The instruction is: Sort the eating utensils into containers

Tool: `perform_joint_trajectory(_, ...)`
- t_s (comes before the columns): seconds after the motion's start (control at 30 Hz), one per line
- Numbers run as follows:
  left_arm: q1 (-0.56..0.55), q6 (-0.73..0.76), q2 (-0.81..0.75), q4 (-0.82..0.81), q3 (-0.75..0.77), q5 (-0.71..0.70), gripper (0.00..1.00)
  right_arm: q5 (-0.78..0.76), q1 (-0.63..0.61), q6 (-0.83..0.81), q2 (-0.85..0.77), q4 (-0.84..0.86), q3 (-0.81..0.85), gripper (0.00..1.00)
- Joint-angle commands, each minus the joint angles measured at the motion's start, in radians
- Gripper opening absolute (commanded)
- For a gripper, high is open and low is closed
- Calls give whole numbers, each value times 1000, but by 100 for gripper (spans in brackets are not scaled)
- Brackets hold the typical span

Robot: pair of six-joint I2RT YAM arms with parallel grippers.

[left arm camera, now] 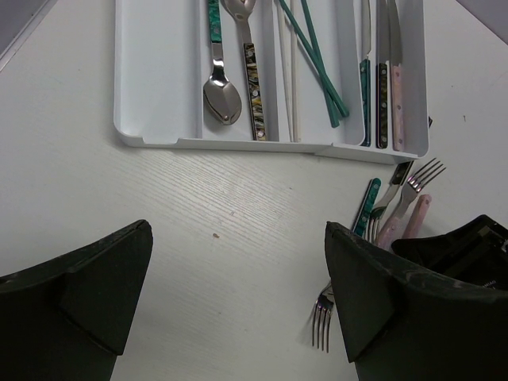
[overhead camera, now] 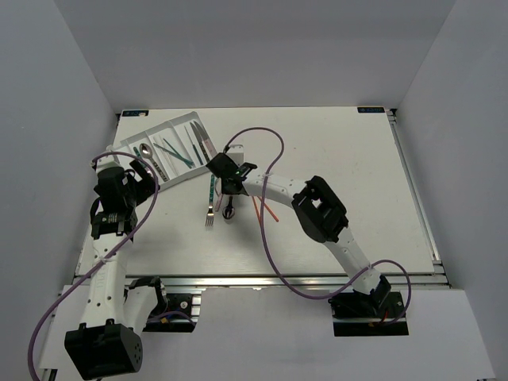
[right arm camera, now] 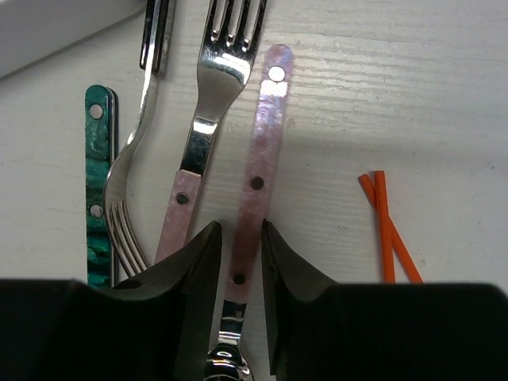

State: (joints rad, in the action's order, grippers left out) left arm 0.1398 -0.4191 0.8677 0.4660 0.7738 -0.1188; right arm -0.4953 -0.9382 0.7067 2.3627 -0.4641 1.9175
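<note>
The white cutlery tray [overhead camera: 129, 146] [left arm camera: 159, 79] lies at the table's back left. It holds spoons [left arm camera: 221, 100], teal chopsticks [left arm camera: 318, 65] and knives [left arm camera: 382, 94]. Loose forks lie just below its corner: a teal-handled one [right arm camera: 98, 182] [left arm camera: 367, 205] and a pink-handled one [right arm camera: 198, 139]. My right gripper [right arm camera: 240, 228] [overhead camera: 228, 193] is low over the table, its fingers straddling the handle of a pink-handled utensil [right arm camera: 263, 151]. A thin gap shows on the handle's left side. My left gripper [left arm camera: 238, 230] [overhead camera: 136, 170] hovers open and empty below the tray.
Two orange chopsticks [right arm camera: 386, 226] [overhead camera: 267, 208] lie crossed to the right of the pink handle. A fork's tines [left arm camera: 321, 325] show near my left gripper's right finger. The table's edges run along the back and the right.
</note>
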Motion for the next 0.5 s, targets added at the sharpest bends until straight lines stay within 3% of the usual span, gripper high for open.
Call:
perform_joint_trajectory(0.0, -5, 2, -9, -20, 12, 13, 98, -6, -7, 27, -8, 7, -29, 32)
perform_joint_trajectory(0.3, -5, -3, -4, -27, 5, 34, 98, -28, -1, 22, 20, -81, -9, 22)
perform_joint_trajectory(0.4, -6, -20, 14, -52, -4, 147, 98, 18, 6, 17, -25, -41, -80, 0)
perform_joint_trajectory(0.47, -8, -56, 46, -101, -25, 265, 98, 29, 4, 10, -97, 1, -150, 0)
